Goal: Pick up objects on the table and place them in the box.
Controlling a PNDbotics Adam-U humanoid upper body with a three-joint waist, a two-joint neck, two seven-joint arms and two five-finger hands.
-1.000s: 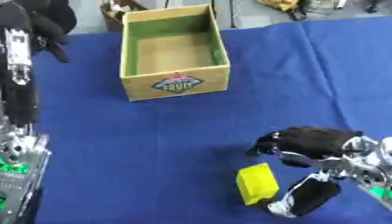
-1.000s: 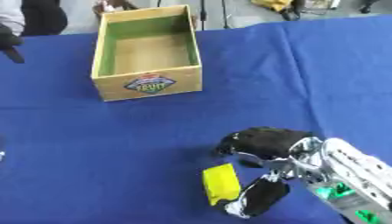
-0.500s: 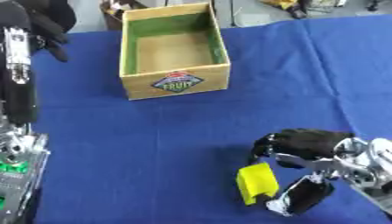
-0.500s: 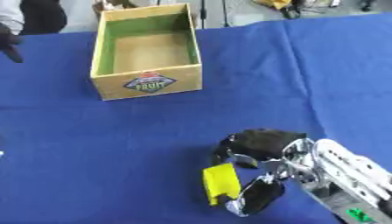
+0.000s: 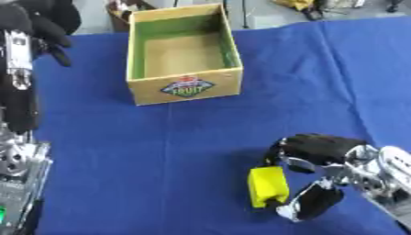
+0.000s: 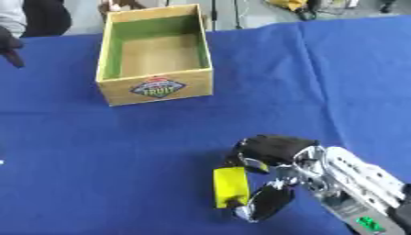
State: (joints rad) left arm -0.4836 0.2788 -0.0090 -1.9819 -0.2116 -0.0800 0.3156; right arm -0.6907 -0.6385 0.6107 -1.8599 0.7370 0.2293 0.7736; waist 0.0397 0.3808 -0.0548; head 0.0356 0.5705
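Note:
A yellow block (image 5: 267,186) lies on the blue tablecloth at the lower right. My right hand (image 5: 319,151) comes in from the right, its fingers curled over the block's upper end and its thumb (image 5: 311,205) at the lower end. The block looks pinched between them, low on the cloth. The open wooden fruit box (image 5: 181,51), green inside and holding nothing I can see, stands at the top centre. My left hand (image 5: 41,23) hangs at the upper left, away from the box, black fingers pointing right and relaxed.
The blue cloth (image 5: 160,151) covers the whole table. My left arm's silver and black links (image 5: 16,137) run down the left edge. Clutter lies beyond the table's far edge behind the box.
The right hand has closed a little more around the yellow block. The block and box keep their places. The left arm is still.

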